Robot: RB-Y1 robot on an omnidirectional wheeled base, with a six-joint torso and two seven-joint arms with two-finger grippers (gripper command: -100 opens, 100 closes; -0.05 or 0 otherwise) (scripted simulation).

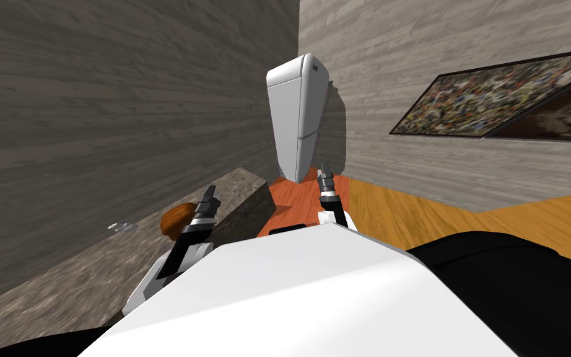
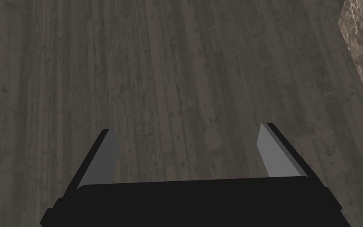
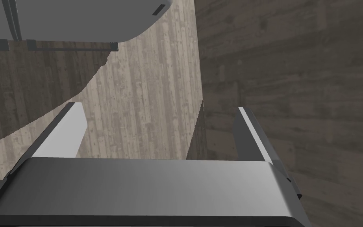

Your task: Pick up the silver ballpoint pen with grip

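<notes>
A mottled grey-brown stone table (image 1: 55, 279) runs along the wall. On it lie a small silvery thing (image 1: 122, 227) and, at its 3 o'clock, a round orange-brown object (image 1: 176, 218).

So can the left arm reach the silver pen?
Probably, but not straight. The open left gripper hovers over the counter, and a brown round thing sits between it and the silver pen, so it would need to go over that.
</notes>
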